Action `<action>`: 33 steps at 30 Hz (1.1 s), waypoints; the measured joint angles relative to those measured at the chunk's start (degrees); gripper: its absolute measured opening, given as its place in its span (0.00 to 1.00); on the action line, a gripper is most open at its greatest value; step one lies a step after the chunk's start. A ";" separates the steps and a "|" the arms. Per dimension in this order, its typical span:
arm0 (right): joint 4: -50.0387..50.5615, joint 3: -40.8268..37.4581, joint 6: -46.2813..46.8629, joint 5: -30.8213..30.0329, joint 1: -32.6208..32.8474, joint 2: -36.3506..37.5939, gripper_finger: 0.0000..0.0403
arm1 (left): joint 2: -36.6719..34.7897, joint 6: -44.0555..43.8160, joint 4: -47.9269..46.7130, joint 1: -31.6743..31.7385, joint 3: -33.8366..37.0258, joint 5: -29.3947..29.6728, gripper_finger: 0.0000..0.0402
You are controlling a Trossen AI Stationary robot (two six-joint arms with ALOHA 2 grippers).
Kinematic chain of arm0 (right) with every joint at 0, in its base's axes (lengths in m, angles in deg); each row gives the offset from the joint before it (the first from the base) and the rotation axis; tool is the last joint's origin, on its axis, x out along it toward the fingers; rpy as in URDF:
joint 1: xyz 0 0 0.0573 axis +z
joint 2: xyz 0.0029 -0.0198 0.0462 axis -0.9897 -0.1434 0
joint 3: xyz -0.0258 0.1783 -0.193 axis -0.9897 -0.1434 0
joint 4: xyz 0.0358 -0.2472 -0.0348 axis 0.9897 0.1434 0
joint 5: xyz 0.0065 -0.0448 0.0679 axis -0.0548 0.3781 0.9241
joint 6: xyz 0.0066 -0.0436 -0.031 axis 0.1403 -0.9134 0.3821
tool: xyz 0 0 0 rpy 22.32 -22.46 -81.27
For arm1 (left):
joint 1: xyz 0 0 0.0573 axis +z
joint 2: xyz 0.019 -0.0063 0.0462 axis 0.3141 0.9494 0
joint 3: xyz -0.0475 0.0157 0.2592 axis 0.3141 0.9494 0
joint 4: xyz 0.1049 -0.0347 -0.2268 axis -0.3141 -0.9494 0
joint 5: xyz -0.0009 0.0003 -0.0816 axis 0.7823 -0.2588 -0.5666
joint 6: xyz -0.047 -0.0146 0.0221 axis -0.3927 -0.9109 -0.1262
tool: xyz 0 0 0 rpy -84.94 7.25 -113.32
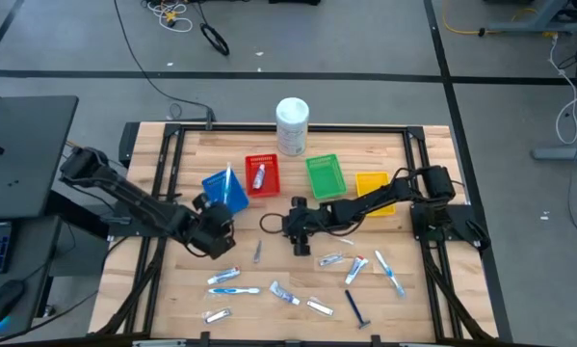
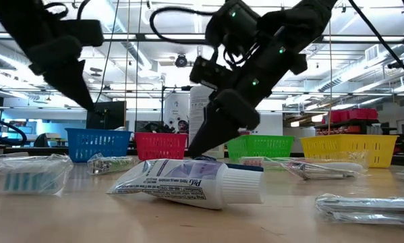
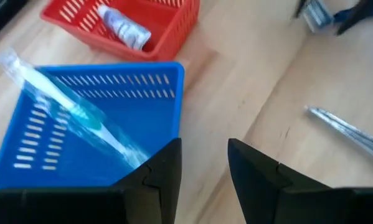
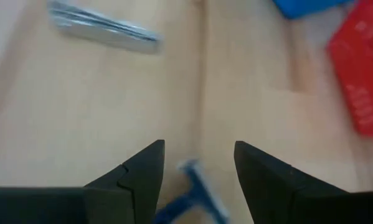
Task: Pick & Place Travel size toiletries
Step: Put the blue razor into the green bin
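Observation:
My left gripper is open and hovers by the near right corner of the blue basket. A wrapped toothbrush lies slanted in that basket, one end over its rim. A small tube lies in the red basket. My right gripper is open at mid table, pointing down, with a dark blue razor lying between its fingers. I cannot tell whether they touch it. A silvery sachet lies on the table between the two grippers.
The green basket, the yellow basket and the white tub stand toward the far edge. Several toothbrushes, tubes, sachets and a razor lie scattered near the near edge. A toothpaste tube lies closest in the low view.

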 joint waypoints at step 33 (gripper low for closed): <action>10.56 -1.50 30.23 -7.65 9.08 1.47 0.47 | 0.02 12.14 11.02 -1.39 2.64 5.05 0.34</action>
